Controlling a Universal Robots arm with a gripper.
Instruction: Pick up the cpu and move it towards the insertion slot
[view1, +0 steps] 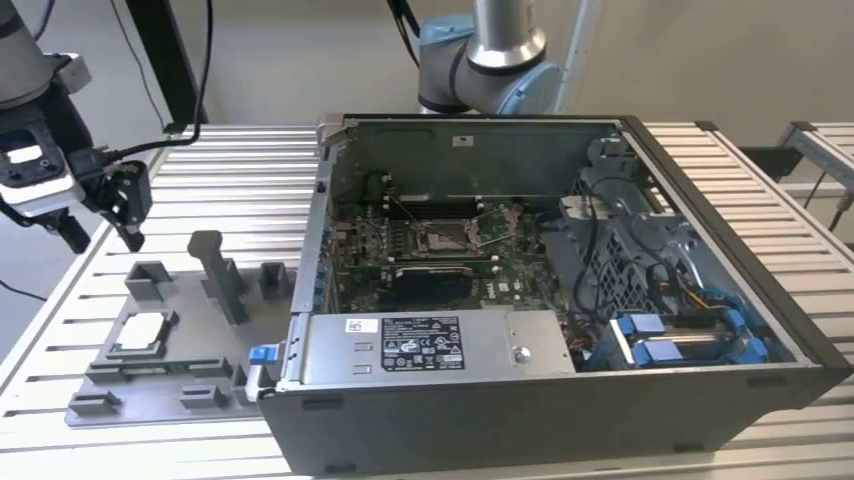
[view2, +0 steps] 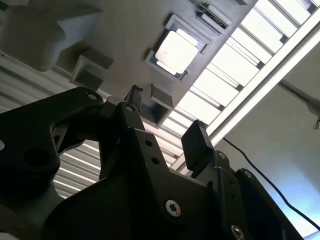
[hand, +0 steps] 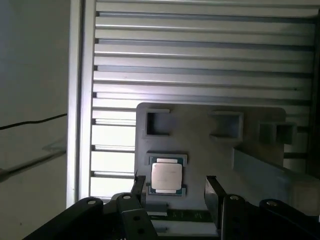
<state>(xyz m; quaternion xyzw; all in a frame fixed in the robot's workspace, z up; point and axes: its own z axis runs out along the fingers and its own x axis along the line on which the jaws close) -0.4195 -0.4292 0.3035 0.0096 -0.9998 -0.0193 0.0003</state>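
Slats of pale metal formed the worktop (view1: 254, 170), with a plain light wall (view1: 694, 50) behind it. A grey tray (view1: 180, 290) sat near the worktop's edge on the exterior view's left. The cpu (view1: 144, 333) lay flat, silver face up, in a tray recess. The gripper (view1: 104, 240) hung above the tray with its fingers apart, holding nothing. In the first wrist view the cpu (hand: 166, 176) showed between the fingertips, clear of both. An open case (view1: 534, 420) occupied the worktop's middle. The insertion slot (view1: 445, 237) sat on the green board (view1: 354, 255) inside the case.

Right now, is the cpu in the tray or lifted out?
In the tray: the cpu lies flat in its recess, jaws open above it.
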